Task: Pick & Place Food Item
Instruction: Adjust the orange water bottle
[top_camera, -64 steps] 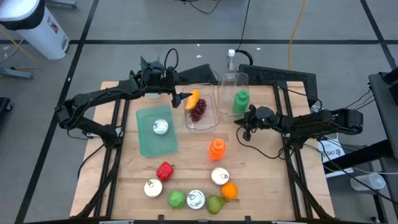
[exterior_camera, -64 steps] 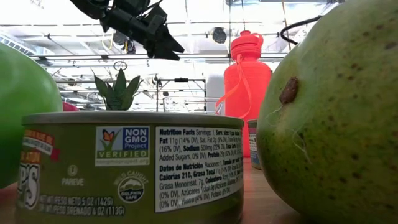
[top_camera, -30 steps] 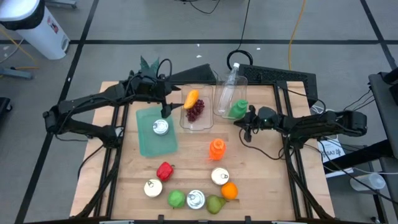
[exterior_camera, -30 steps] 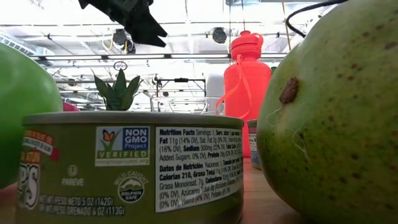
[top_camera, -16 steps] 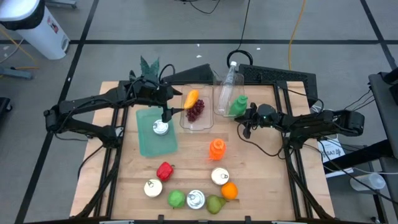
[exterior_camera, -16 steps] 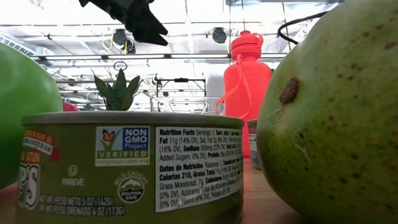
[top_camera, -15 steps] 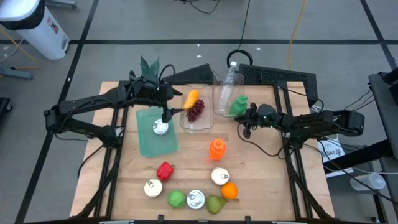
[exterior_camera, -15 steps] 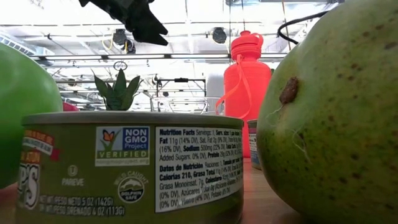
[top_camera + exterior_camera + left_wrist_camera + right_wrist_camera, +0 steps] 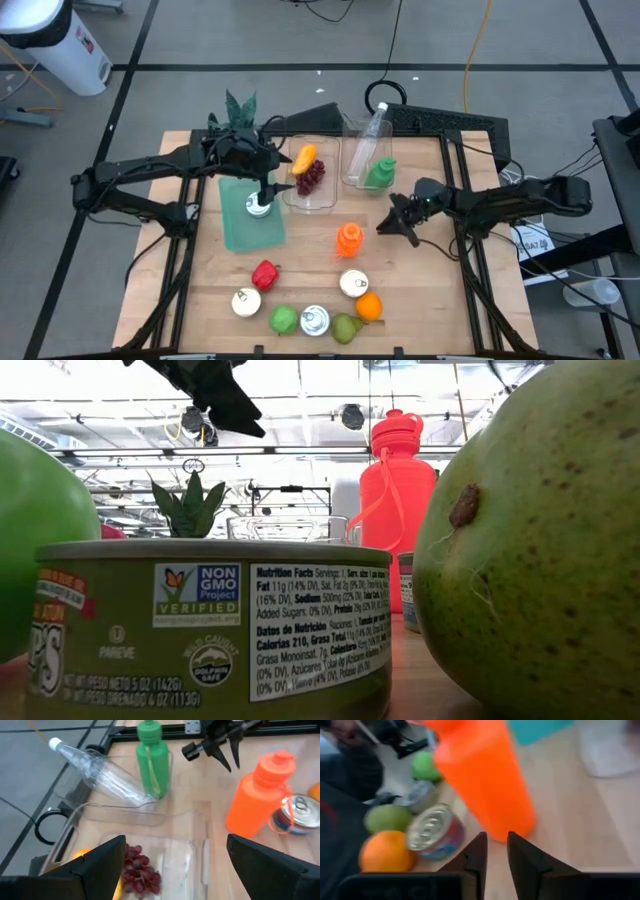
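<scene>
Left gripper (image 9: 262,190) is held wide open over the can (image 9: 258,205) on the teal mat (image 9: 240,225). Right gripper (image 9: 386,226), narrowly parted and empty, is seen beside the orange bottle (image 9: 348,239), mid-table.

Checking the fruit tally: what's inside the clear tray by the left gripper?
Clear tray: purple grapes and an orange-yellow fruit. What lies beneath them is covered.

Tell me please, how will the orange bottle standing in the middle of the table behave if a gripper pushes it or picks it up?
The orange bottle stands upright, tall on a narrow base, so a push near its cap would probably tip it. Its round body would likely roll once down. The smooth plastic side looks somewhat slippery and probably light; whether it is filled cannot be seen.
</scene>
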Controlling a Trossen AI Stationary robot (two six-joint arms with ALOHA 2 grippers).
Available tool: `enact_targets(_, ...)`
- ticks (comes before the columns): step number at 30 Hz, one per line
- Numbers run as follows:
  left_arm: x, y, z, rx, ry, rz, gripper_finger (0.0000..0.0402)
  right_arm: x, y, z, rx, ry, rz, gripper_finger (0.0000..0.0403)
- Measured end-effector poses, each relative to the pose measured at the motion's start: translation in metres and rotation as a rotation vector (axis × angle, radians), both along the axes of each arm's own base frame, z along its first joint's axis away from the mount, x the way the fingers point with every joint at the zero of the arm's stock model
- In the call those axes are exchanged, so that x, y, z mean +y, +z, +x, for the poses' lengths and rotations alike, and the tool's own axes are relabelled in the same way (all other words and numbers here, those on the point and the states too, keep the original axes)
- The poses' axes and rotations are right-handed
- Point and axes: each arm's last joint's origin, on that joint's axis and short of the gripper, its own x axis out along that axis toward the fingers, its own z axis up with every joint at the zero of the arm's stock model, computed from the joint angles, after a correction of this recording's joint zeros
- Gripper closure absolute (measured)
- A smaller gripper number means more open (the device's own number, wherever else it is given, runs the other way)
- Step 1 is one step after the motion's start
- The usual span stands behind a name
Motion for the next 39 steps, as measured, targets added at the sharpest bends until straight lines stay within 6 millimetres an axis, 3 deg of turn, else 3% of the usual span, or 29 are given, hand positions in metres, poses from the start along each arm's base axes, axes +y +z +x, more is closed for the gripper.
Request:
enact_targets(5, -0.015, -0.003, -0.015, -0.046, 0.007, 0.003, 0.0048, 0.013, 0.024, -0.009, -0.119, 0.186, 0.091, 0.0313)
enact_targets(10, -0.035, -0.019, -0.049, -0.172, 0.022, 0.002, 0.0056, 0.024, 0.056, -0.03, -0.351, 0.364, 0.036, 0.0309)
enact_targets(16, -0.048, -0.058, -0.084, -0.339, 0.023, -0.001, 0.0127, 0.024, 0.075, -0.054, -0.552, 0.351, -0.151, 0.0329)
enact_targets(21, -0.053, -0.082, -0.096, -0.447, 0.013, -0.044, 0.0211, 0.019, 0.069, -0.059, -0.564, 0.203, -0.263, 0.0353)
enact_targets(28, -0.062, -0.108, -0.097, -0.437, -0.048, -0.139, 0.0334, 0.017, 0.034, -0.058, -0.48, 0.088, -0.281, 0.0389)
enact_targets(33, -0.074, -0.105, -0.095, -0.466, -0.127, -0.152, 0.0346, 0.016, 0.032, -0.059, -0.541, 0.06, -0.325, 0.0399)
enact_targets(39, -0.091, -0.101, -0.082, -0.555, -0.176, -0.081, 0.0351, 0.019, 0.028, -0.056, -0.495, 0.068, -0.318, 0.04)
